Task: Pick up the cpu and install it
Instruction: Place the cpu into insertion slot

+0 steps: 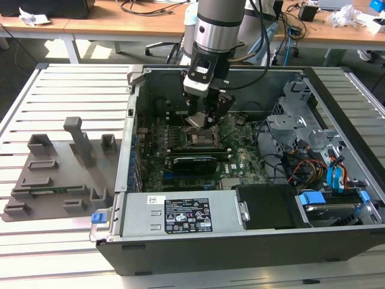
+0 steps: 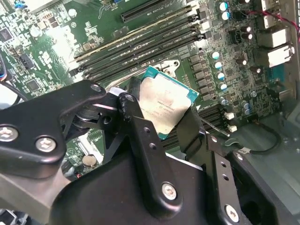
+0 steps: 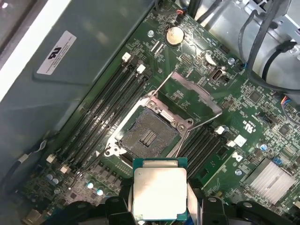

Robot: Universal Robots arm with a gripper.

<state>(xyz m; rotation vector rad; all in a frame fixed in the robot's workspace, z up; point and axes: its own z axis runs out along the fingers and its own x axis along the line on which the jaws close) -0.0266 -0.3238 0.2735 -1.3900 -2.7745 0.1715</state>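
The cpu [image 3: 160, 192], a flat square chip with a silvery top and green edge, is clamped between the black fingers [image 2: 136, 122] of my gripper [image 3: 160, 209]. It hangs a short way above the motherboard inside the open computer case [image 1: 129, 138]. The metal-framed socket [image 3: 147, 133] lies open just beyond the chip, its load plate [image 3: 194, 96] swung back. In the second wrist view the cpu [image 2: 164, 105] sits tilted, and the gripper [image 2: 164, 123] is shut on two of its sides. In the exterior view the gripper [image 1: 204, 117] hovers with the cpu [image 1: 197, 119] just over the socket [image 1: 201, 137].
Memory slots [image 3: 101, 117] run beside the socket. A long black expansion card [image 1: 195, 161] lies nearer the power supply [image 1: 180, 214]. A drive cage and cables [image 1: 313, 162] occupy the exterior view's right. A grey fixture [image 1: 60, 174] stands on the slatted table at that view's left.
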